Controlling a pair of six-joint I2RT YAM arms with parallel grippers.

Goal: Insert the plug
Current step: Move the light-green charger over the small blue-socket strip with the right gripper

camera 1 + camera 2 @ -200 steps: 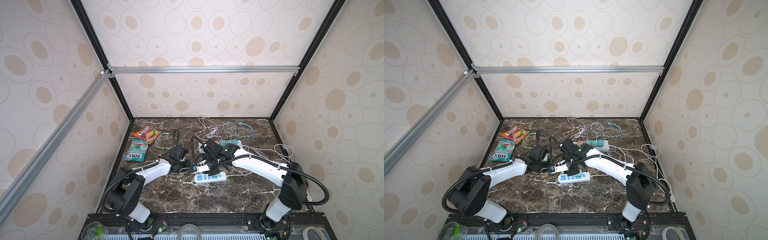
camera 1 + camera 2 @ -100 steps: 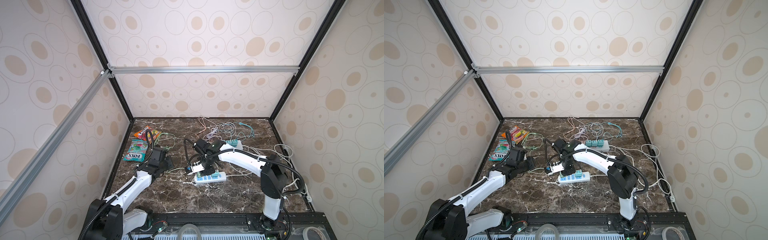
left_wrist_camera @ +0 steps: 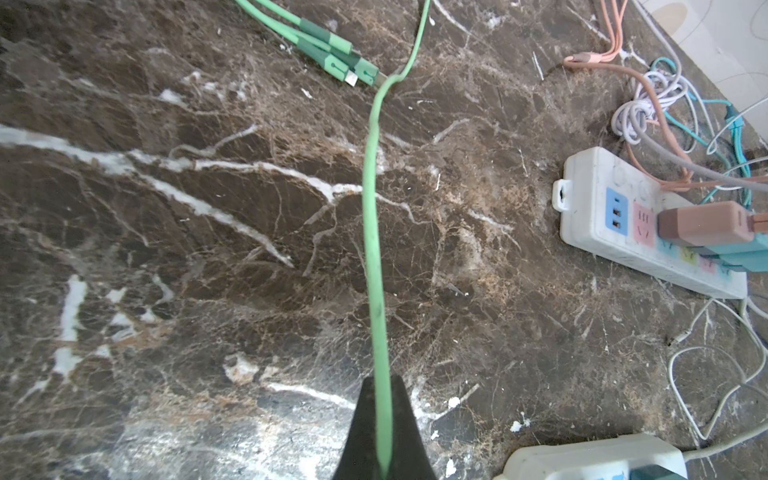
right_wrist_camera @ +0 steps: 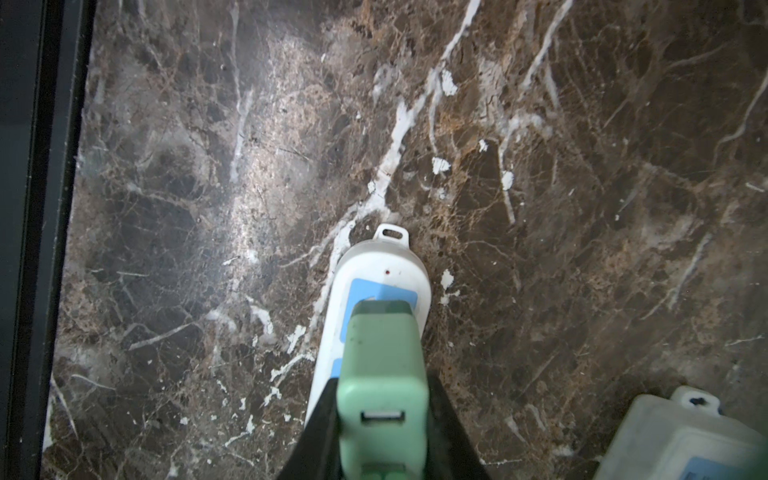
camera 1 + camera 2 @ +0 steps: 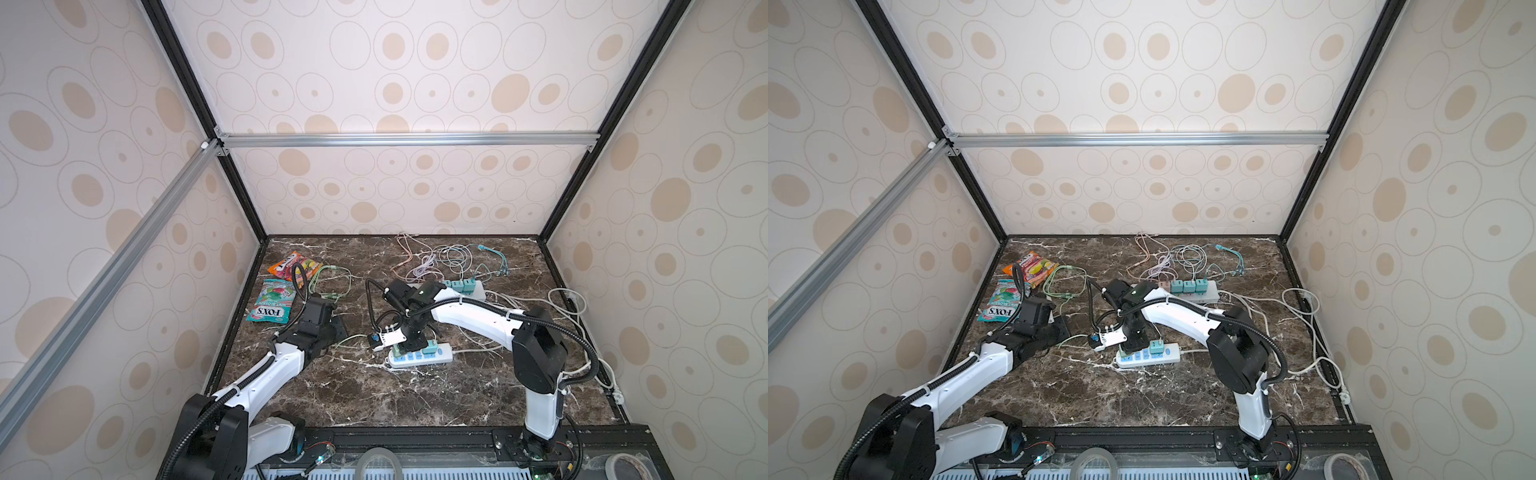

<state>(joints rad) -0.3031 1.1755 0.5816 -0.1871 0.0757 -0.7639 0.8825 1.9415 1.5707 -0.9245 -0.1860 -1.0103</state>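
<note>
My right gripper [image 4: 382, 399] is shut on a pale green USB charger plug [image 4: 382, 365], one black finger on each side. The plug stands upright on the blue socket at the tab end of the white power strip [image 4: 376, 266]; its prongs are hidden. In both top views this gripper [image 5: 411, 340] [image 5: 1133, 338] points down at the left end of the strip [image 5: 440, 355] [image 5: 1167, 353]. My left gripper [image 3: 382, 399] [image 5: 336, 328] [image 5: 1061, 328], left of the strip, is shut on a thin green cable [image 3: 372, 249] [image 5: 351, 338].
A second white power strip [image 5: 478, 293] [image 3: 598, 199] with teal and pink chargers lies further back among tangled cables [image 5: 440, 257]. Another green charger [image 5: 432, 345] stands in the near strip. Snack packets [image 5: 272, 305] lie at the left wall. White cords [image 5: 569, 307] trail at the right.
My left gripper has drawn back leftwards from the right gripper, still pinching the green cable. The right gripper has stayed over the strip's left end with the plug.
</note>
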